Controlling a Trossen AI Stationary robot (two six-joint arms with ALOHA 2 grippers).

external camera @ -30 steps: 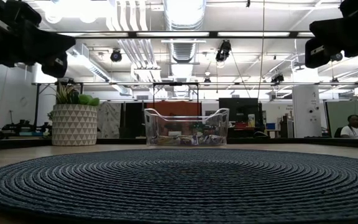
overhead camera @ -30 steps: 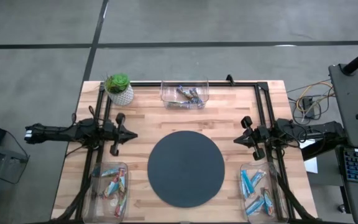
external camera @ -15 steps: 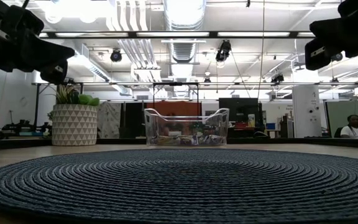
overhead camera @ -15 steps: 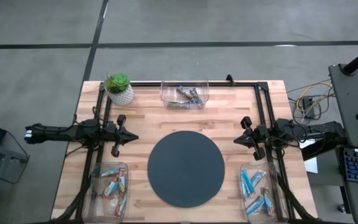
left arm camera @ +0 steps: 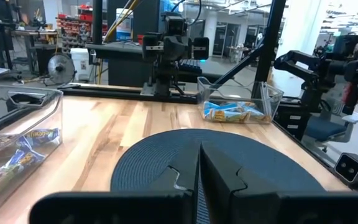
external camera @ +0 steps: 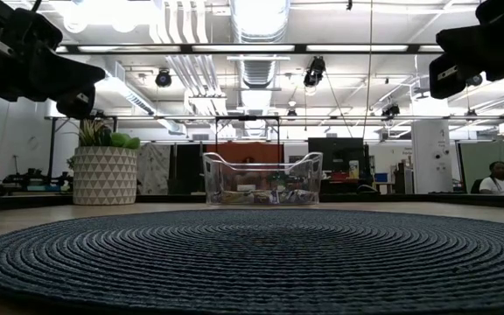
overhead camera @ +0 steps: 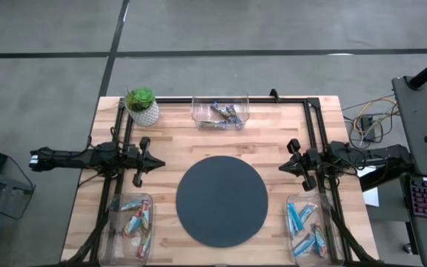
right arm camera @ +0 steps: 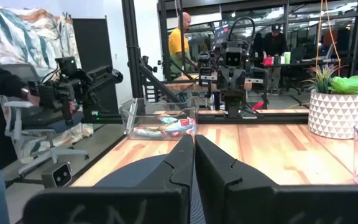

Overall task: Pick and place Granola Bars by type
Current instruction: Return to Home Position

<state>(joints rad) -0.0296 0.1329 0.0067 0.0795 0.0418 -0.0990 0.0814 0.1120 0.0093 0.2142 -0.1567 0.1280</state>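
1. Three lots of granola bars lie in clear bins, all clear of both pairs of jaws.
2. Mostly red-wrapped bars [overhead camera: 134, 220] fill the left bin [overhead camera: 114, 222], just beside the left gripper [overhead camera: 156, 162], on the near-edge side of its jaws.
3. Blue-wrapped bars [overhead camera: 302, 222] sit in the right bin [overhead camera: 325, 226], just beside the right gripper [overhead camera: 282, 167], also on the near-edge side of its jaws.
4. Darker mixed bars [overhead camera: 223, 113] rest in the far bin [overhead camera: 199, 111], well apart from both pairs of jaws, towards the far edge.
5. Both pairs of jaws are clenched on nothing and face each other across the round mat [overhead camera: 222, 200], which lies between them.
6. A potted plant [overhead camera: 141, 104] stands near the left jaws, on their far side, on the wooden table [overhead camera: 273, 133].
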